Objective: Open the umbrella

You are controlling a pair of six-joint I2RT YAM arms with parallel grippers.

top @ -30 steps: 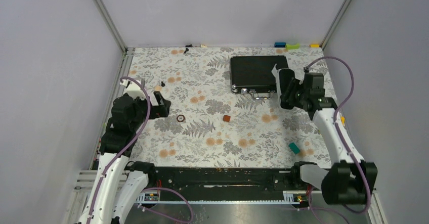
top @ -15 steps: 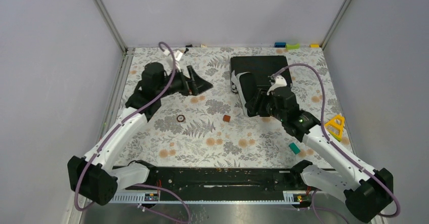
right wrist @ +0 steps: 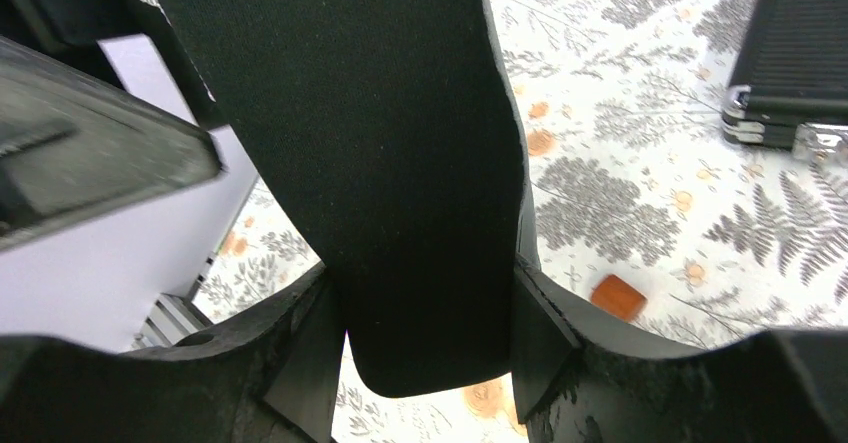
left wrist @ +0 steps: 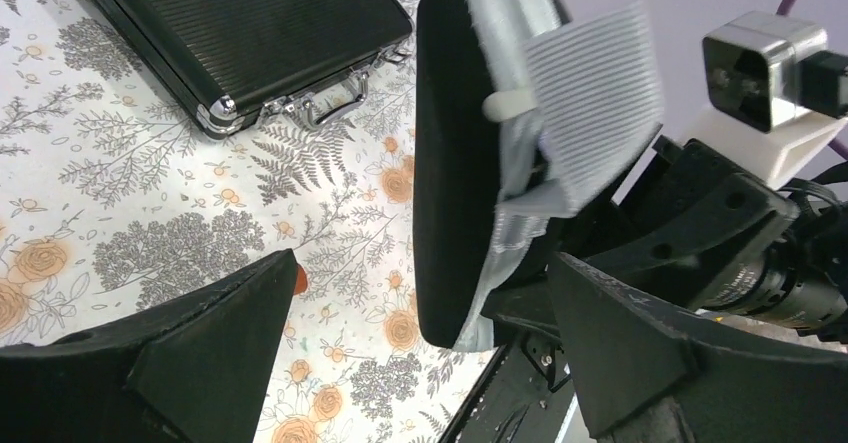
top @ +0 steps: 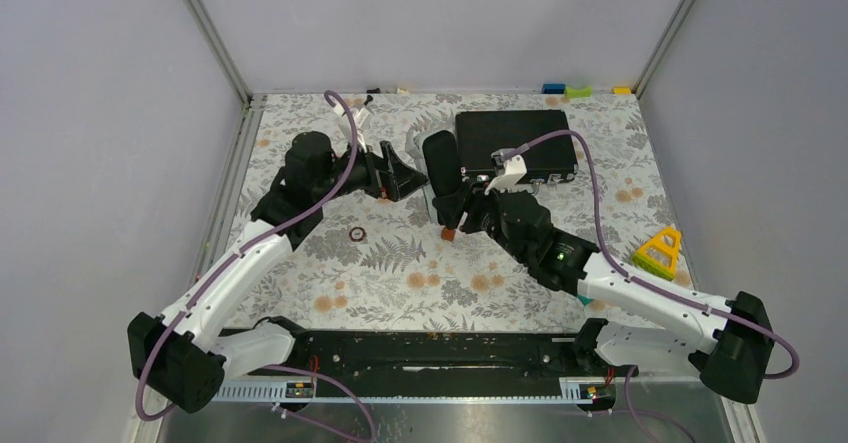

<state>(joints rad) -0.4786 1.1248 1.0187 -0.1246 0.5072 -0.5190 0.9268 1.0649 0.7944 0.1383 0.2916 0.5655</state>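
Note:
The umbrella is in plain view. The black folded umbrella stands on end above the middle of the table, with my right gripper [top: 456, 213] shut on its lower end. In the right wrist view the umbrella [right wrist: 380, 143] fills the gap of the right gripper [right wrist: 425, 293] and touches both fingers. Seen from the left wrist, the umbrella [left wrist: 455, 163] is still folded, with pale grey fabric and a small white peg at its edge. My left gripper [left wrist: 420, 263] is open wide and faces the umbrella from the left [top: 405, 175] without touching it.
A flat black briefcase [top: 515, 143] lies at the back right. A small orange block [top: 449, 232] sits under the umbrella and a little ring [top: 357, 233] to its left. A yellow triangle frame [top: 660, 246] stands at the right edge. Small coloured blocks [top: 565, 90] line the back edge.
My right arm has swung left from over the briefcase to the table's middle, carrying the umbrella. My left arm has reached from the left edge toward the centre, up beside the umbrella.

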